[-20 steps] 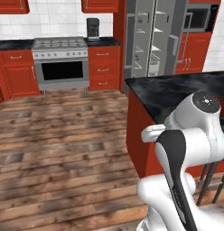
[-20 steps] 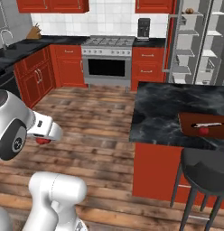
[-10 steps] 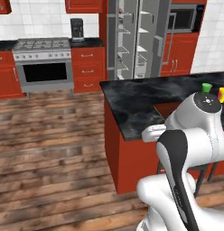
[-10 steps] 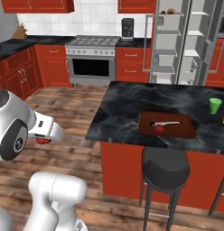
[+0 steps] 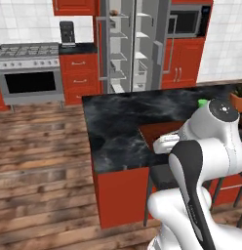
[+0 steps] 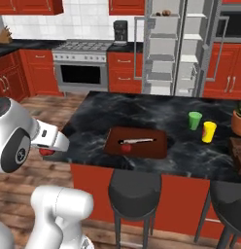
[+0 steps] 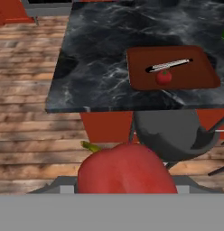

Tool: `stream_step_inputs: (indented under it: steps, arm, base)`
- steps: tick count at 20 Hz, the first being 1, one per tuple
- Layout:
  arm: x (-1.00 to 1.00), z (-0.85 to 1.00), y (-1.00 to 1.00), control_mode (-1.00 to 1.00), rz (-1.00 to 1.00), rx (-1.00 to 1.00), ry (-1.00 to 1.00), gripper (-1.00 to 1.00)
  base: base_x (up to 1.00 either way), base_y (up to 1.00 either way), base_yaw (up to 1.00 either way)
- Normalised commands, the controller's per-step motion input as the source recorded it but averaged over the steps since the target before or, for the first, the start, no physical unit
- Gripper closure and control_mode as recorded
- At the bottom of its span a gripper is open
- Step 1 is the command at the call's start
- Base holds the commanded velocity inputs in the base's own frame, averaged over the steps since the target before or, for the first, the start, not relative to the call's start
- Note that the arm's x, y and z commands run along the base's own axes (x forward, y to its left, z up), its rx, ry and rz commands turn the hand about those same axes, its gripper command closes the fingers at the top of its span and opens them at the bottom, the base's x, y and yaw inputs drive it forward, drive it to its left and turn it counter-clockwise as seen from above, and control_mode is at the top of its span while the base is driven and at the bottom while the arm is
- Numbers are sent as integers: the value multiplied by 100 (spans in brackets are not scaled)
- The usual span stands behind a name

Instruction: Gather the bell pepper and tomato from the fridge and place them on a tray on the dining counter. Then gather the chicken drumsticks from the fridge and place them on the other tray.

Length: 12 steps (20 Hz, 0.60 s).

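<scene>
You have the red bell pepper (image 7: 126,169) clamped in the jaws: in the hand view it sits right at them, its green stem poking out to the left, and in the right base view a bit of red shows under the gripper (image 6: 46,151). The jaws stand fairly wide around it.

Ahead of the jaws lies the dining counter (image 7: 95,67), its black marble tabletop veined with white. On it, ahead and to the right of the jaws, rests the flat reddish-brown tray (image 7: 195,74), and the tomato (image 7: 164,77) already sits on that tray, touching a slim dark-handled knife (image 7: 170,64) just beyond it. A dark round stool (image 7: 170,131) stands between the jaws and the tabletop edge.

Well beyond the tabletop you see the fridge (image 6: 178,46) with both doors open, pale shelves showing. In the right base view a green cup (image 6: 194,120) and a yellow cup (image 6: 208,132) stand on the tabletop, right of the tray
</scene>
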Motion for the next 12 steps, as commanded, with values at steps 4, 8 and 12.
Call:
stream_step_inputs:
  steps: [4, 8, 12]
  arm:
    - [0, 0, 0, 100, 0, 0, 0, 100]
    - [0, 0, 0, 100, 0, 0, 0, 100]
    - [0, 0, 0, 100, 0, 0, 0, 100]
  base:
    - [39, -70, 0]
    - [34, -53, -1]
    - [34, -52, -3]
